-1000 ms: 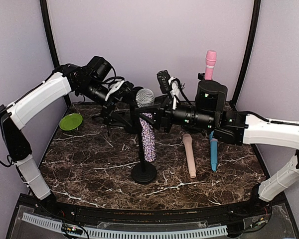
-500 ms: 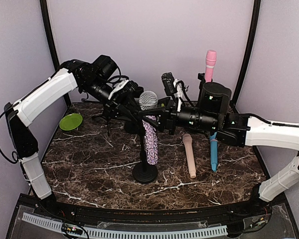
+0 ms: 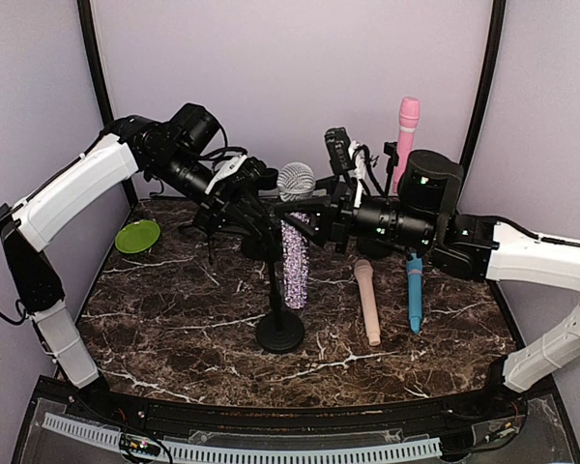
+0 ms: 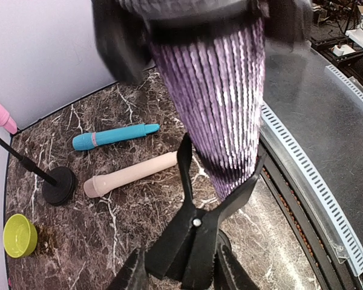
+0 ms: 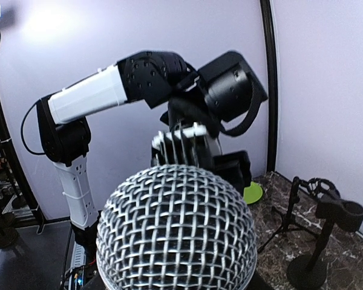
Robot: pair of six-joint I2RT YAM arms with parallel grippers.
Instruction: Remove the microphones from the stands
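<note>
Stand [image 3: 279, 331] top visible in front of mic [image 3: 294, 255] (glittery purple)

**Q:** How do we hold the left side?

**A:** Our left arm [image 3: 77, 188] rises from its base, bends at the elbow and reaches right toward centre. The left gripper [image 3: 261, 222] points down and right, with its fingers [image 4: 135, 273] closed on the stand [image 3: 279, 329] near the top.

**Q:** And the right side?

**A:** Our right arm [image 3: 541, 256] reaches left toward centre, with its forearm near level. The right gripper [image 3: 302, 215] is clamped on the mic [image 3: 295, 261] just below the head. Our two grippers sit just beside each other; we cannot tell whether they touch.
</note>
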